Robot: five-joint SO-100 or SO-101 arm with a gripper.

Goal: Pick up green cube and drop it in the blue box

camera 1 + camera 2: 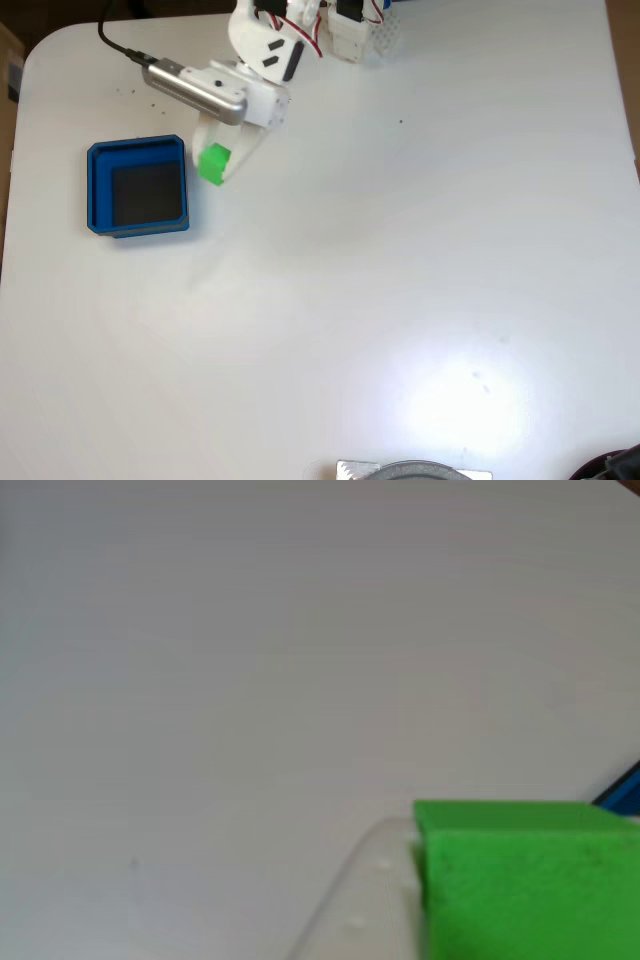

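From my seat, the fixed view shows the gripper (222,160) reaching down from the arm's white wrist with the green cube (214,164) sitting between its white fingers, so I read the jaws as clamped on the cube. The other view backs that up: the green cube (525,880) sits hard against a white finger (365,900), with a sliver of blue at the right edge beyond it. Taking the blue box (96,190) as my landmark, the cube lies just off its right wall, near the upper right corner, outside the rim and not yet over the dark floor. The cube is lifted clear of the white table (400,280), not resting on it. So what matters is that the box lies to the left of the jaws in the fixed view; I judge the carry needs a short leftward shift before any release, or the cube could land on the wall.
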